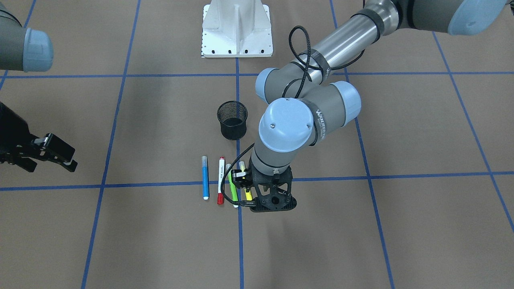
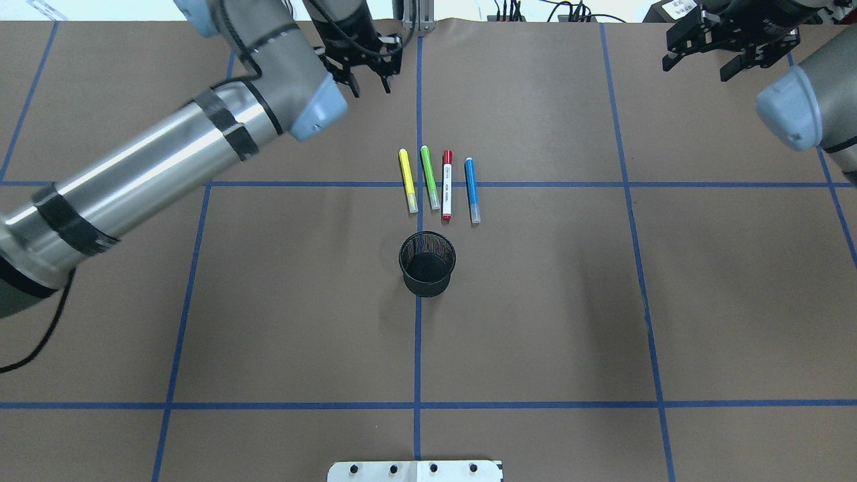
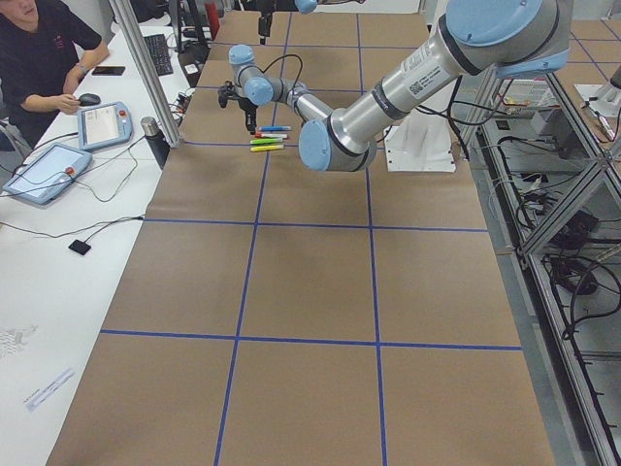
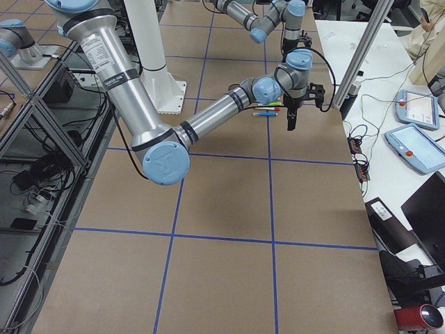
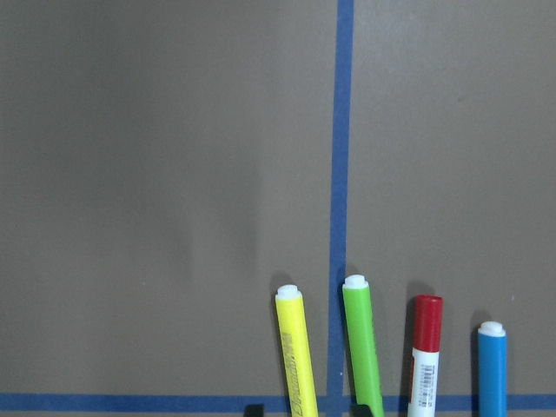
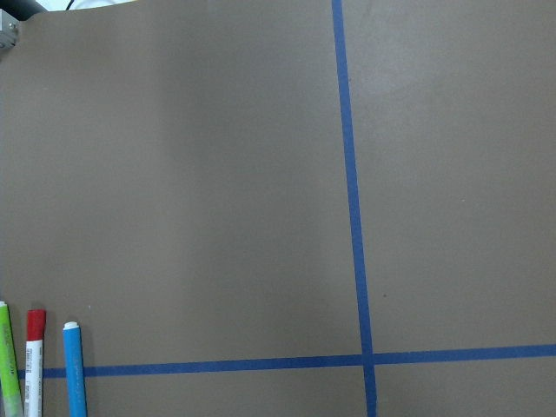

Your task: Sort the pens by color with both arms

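On the brown counter (image 2: 535, 301) four pens (image 2: 446, 186) lie side by side near a black cup (image 2: 427, 263), left tool (image 2: 369, 88) and right tool (image 2: 699, 67) both spread.

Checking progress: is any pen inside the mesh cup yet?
No, all four pens lie in a row outside the cup.

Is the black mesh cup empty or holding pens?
Empty: the upright black mesh cup shows only its dark bottom, and all four slim marker pens lie outside it.
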### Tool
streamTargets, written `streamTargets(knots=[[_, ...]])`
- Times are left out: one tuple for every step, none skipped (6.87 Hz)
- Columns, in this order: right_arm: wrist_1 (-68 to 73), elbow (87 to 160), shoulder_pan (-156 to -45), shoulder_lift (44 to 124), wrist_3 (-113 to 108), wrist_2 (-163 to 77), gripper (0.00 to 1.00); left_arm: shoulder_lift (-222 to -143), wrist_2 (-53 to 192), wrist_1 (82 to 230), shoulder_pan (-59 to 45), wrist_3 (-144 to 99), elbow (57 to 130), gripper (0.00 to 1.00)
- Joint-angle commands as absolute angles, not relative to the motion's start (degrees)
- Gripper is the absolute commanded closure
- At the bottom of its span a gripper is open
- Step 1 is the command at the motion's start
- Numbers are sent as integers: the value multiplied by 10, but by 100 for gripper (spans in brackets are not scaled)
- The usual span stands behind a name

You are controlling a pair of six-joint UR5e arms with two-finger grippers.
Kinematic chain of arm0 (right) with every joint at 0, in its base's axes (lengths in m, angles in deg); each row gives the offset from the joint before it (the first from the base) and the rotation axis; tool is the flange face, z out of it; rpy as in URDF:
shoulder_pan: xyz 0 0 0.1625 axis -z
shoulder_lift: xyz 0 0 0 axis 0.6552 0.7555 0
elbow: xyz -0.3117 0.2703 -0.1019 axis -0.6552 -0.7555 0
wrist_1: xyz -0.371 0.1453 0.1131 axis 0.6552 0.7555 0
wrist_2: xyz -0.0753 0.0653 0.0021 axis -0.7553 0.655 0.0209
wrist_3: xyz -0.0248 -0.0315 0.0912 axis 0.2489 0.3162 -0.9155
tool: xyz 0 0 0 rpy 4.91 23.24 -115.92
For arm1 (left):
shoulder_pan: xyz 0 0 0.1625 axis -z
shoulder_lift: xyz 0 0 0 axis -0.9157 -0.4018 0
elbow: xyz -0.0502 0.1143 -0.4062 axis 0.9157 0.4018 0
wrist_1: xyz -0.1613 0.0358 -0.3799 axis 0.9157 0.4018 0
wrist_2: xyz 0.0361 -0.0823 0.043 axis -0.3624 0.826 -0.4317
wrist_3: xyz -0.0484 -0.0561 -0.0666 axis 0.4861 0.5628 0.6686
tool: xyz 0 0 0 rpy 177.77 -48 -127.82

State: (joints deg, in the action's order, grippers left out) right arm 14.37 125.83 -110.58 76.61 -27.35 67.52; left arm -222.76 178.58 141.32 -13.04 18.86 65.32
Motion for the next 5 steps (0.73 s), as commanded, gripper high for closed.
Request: streamTargets(knots=[[144, 1206, -1161, 777, -139, 706, 1, -2126, 1870, 1379, -32, 69, 747, 33], [145, 1172, -1189, 778, -72, 737, 1, -2106, 1893, 1347, 13, -15, 754, 27], [145, 1163, -1200, 784, -25, 741, 1, -2064, 1896, 1317, 47, -97, 787, 19], [142, 1162, -1211, 806, 30, 739, 1, -1992, 1896, 1315, 84, -185, 831, 11], [142, 1162, -1226, 816, 46, 739, 1, -1940, 1896, 1315, 123, -261, 855, 3]])
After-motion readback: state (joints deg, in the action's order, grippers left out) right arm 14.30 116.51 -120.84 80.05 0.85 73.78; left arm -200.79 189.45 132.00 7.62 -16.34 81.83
